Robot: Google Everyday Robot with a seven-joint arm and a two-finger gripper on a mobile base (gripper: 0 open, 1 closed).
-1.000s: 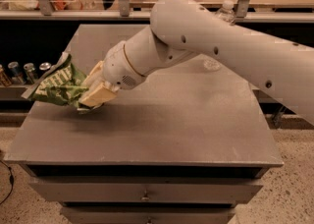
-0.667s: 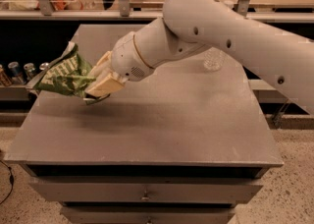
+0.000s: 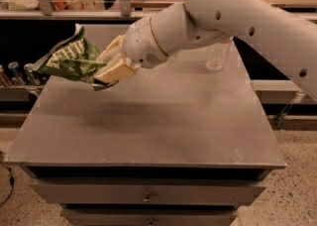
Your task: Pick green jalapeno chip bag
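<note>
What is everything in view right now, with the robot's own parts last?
green jalapeno chip bag: one, green with white lettering, held above the table's left rear.
water bottle: one, clear, upright at the table's far right.
cans: at least two, metallic, on a shelf beyond the table's left edge.
table: one, grey, with drawers in front.
arm: one, white, extends from the right.
gripper: one, beige fingers, shut on the bag.

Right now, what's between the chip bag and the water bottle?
Camera view: the gripper, over the table's left side, shut on the green jalapeno chip bag, then the arm.
</note>
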